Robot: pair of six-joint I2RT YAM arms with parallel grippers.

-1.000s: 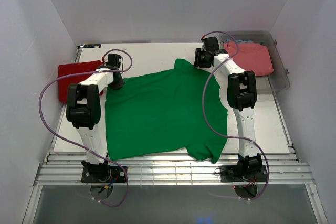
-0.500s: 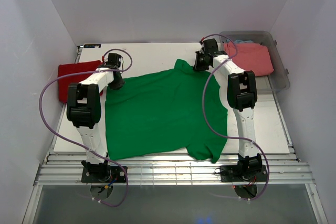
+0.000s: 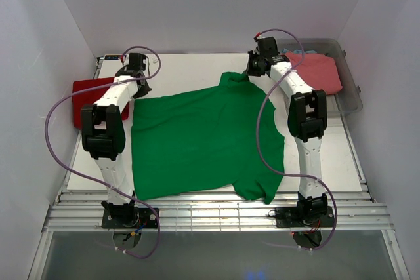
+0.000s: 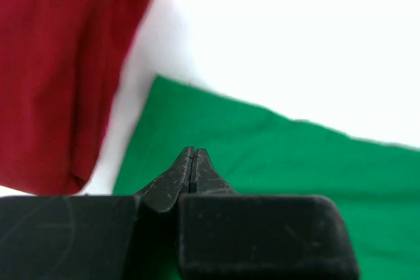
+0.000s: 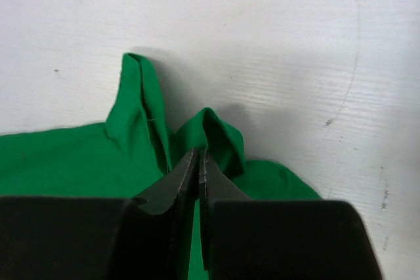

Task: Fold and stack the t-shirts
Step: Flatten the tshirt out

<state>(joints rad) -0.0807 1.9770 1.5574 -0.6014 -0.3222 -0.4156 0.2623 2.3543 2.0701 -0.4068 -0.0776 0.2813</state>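
The bright green t-shirt [image 3: 203, 139] lies spread flat across the middle of the table. My right gripper [image 3: 249, 74] is at its far right edge, shut on a pinched fold of green cloth [image 5: 220, 137] that bunches up round the tips. My left gripper [image 3: 139, 87] hangs over the shirt's far left corner [image 4: 164, 90], shut; the cloth under it lies flat and I see none between the fingers. A deep red t-shirt [image 3: 92, 93] lies folded at the far left, also in the left wrist view [image 4: 65, 63].
A clear plastic bin [image 3: 352, 90] stands at the far right and holds a salmon-pink t-shirt [image 3: 316, 70] with a bit of light blue cloth [image 3: 304, 51] behind it. White walls close in the table on three sides.
My right gripper has shut on the shirt's far edge and drawn it up into a peak. My left gripper has pulled back toward the far left.
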